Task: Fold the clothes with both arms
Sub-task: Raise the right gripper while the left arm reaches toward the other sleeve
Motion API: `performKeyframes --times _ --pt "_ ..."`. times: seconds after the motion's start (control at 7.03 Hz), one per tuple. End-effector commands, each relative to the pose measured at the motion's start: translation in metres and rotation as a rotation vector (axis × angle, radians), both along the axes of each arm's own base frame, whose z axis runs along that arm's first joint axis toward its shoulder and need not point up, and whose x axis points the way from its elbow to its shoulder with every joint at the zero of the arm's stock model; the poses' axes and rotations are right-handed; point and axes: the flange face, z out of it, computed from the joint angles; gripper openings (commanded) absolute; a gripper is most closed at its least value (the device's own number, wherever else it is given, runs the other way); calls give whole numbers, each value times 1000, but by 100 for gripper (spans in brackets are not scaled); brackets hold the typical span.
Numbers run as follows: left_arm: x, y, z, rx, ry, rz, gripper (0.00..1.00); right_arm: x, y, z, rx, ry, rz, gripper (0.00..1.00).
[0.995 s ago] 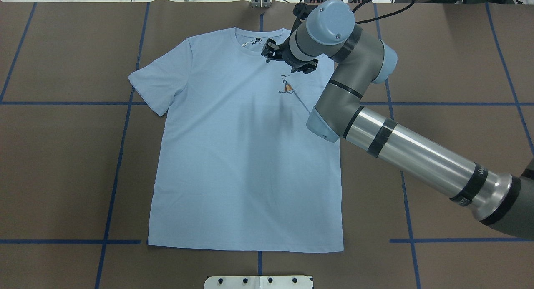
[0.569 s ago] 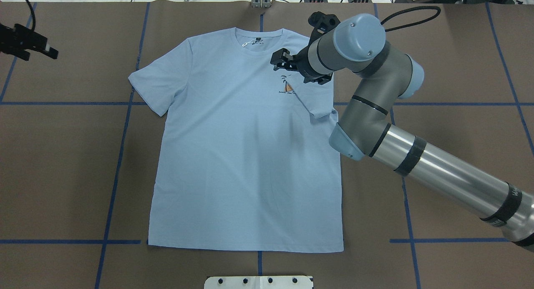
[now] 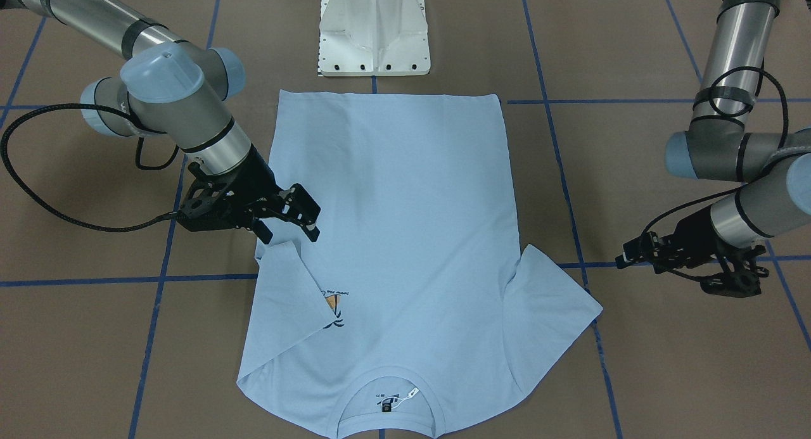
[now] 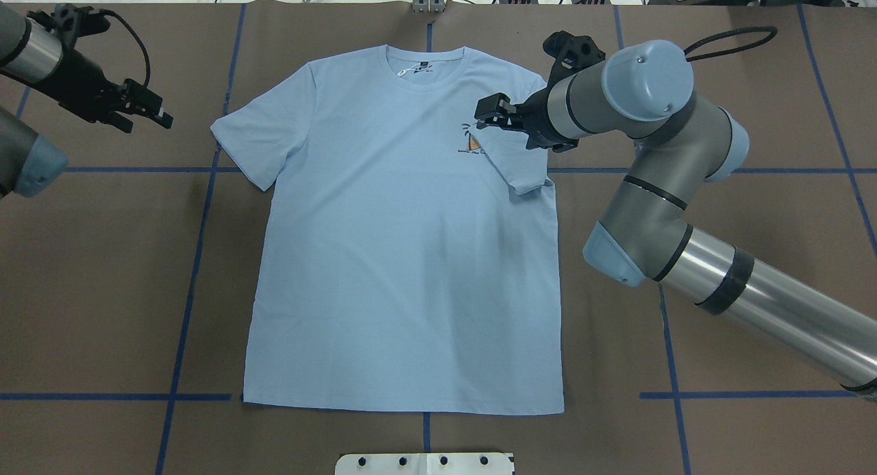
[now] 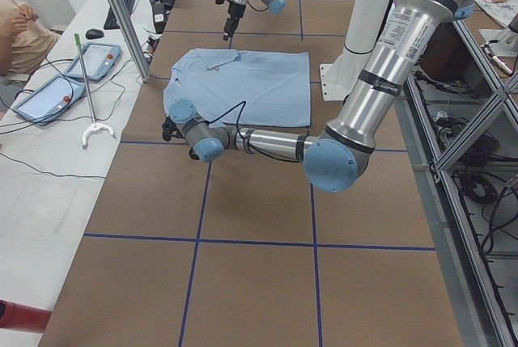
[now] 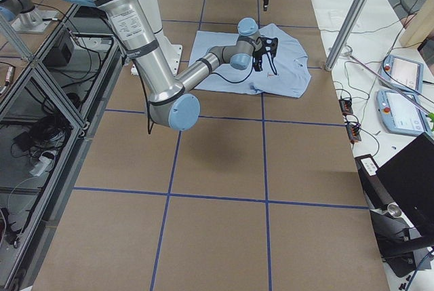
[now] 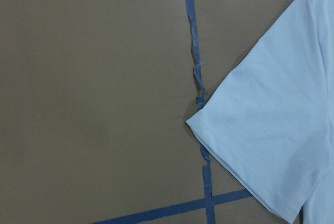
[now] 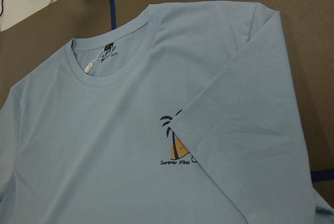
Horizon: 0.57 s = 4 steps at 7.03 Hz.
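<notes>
Just outside the spread sleeve point(image 4: 257, 136) of the T-shirt point(image 4: 404, 269) lying flat on the surface point(image 4: 103, 269), the open, empty left tool point(image 4: 147, 124) should probably pinch that sleeve and lay it inward, mirroring the folded sleeve point(image 4: 521, 168) beneath the open right tool point(image 4: 521, 127).

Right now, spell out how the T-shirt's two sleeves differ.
The folded sleeve lies turned in over the chest, beside the right gripper. The flat sleeve sticks out sideways onto the table, toward the left gripper. The folded sleeve's edge covers part of the palm print, while the flat sleeve covers only table. Both are short and light blue, and neither gripper holds them.
</notes>
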Motion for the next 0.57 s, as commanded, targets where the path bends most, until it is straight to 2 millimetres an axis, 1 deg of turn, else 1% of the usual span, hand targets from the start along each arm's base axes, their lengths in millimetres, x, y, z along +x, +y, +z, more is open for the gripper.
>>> performKeyframes --times 0.0,0.14,0.28,0.43 --pt "46 -10 -17 -40 -17 -39 87 20 9 10 5 -5 2 100" --pt "52 -20 -23 -2 -60 -97 87 23 7 11 14 1 6 100" --pt "62 -25 -27 20 -89 -127 87 24 7 10 15 0 6 100" --pt "73 -21 -27 22 -91 -114 83 24 6 12 15 4 11 100"
